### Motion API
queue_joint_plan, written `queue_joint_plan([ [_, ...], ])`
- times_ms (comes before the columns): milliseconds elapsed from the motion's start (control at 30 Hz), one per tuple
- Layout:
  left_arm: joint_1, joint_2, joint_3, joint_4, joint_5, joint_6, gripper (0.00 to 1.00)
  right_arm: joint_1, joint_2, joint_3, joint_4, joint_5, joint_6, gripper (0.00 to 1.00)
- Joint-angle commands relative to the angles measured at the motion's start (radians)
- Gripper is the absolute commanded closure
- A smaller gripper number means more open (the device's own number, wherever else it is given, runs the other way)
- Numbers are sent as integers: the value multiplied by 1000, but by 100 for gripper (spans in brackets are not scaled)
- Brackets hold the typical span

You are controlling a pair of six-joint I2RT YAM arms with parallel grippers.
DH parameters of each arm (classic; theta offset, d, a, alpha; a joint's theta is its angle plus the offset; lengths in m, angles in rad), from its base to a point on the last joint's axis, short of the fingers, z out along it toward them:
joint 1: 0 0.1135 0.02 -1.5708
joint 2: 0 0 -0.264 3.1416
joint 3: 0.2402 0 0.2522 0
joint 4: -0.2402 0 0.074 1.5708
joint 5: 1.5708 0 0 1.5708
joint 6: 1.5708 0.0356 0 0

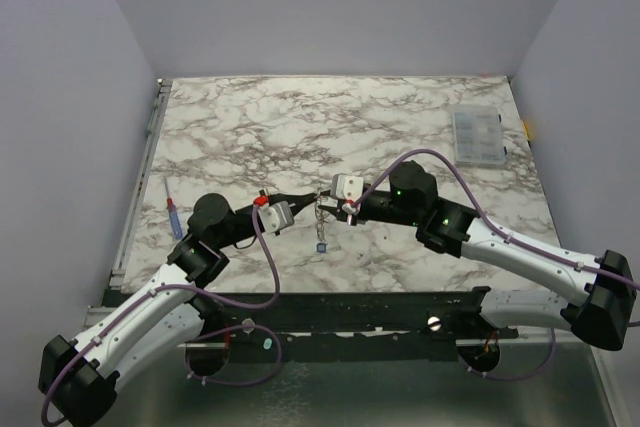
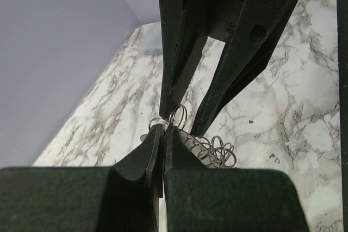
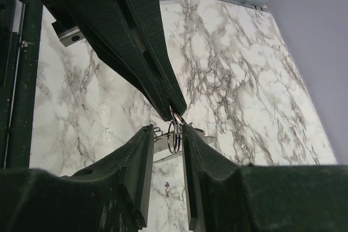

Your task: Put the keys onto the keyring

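The thin metal keyring is held above the marble table between both arms, its chain trailing toward me to a small blue key. My left gripper is shut on the ring's edge; the left wrist view shows its fingers pinched on the ring, with the chain links to the right. My right gripper is open, its fingers on either side of the ring in the right wrist view, where the gripper shows a clear gap. The green key is not in view.
A blue-and-red pen-like tool lies near the table's left edge. A clear compartment box stands at the far right. Grey walls enclose the table on three sides. A black rail runs along the near edge.
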Motion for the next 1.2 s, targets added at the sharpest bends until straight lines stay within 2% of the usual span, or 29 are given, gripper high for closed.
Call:
queue_joint_plan([
  [0, -5, -12, 10, 40, 26, 7, 100, 0, 6, 7, 11, -19, -1, 66],
  [367, -5, -10, 12, 37, 32, 8, 100, 0, 33, -2, 67, 17, -7, 80],
  [567, -5, -12, 12, 29, 30, 12, 100, -1, 24, -15, 97, 39, -12, 99],
  [700, -5, -10, 13, -1, 35, 25, 100, 0, -12, -64, 167, 74, -26, 99],
  [733, -4, -11, 15, -18, 47, 40, 97, 0, -24, -75, 180, 74, -27, 99],
  [833, -6, -8, 15, -39, 69, 51, 75, 0, -55, -99, 207, 74, -28, 99],
  [900, -5, 0, 19, -53, 75, 58, 68, 0, -66, -99, 203, 77, -23, 99],
  [1033, -5, 13, 31, -99, 85, 82, 61, 0, -65, -81, 142, 93, -10, 99],
  [1167, -5, 32, 58, -174, 76, 124, 61, 0, -68, -69, 75, 128, 28, 99],
])
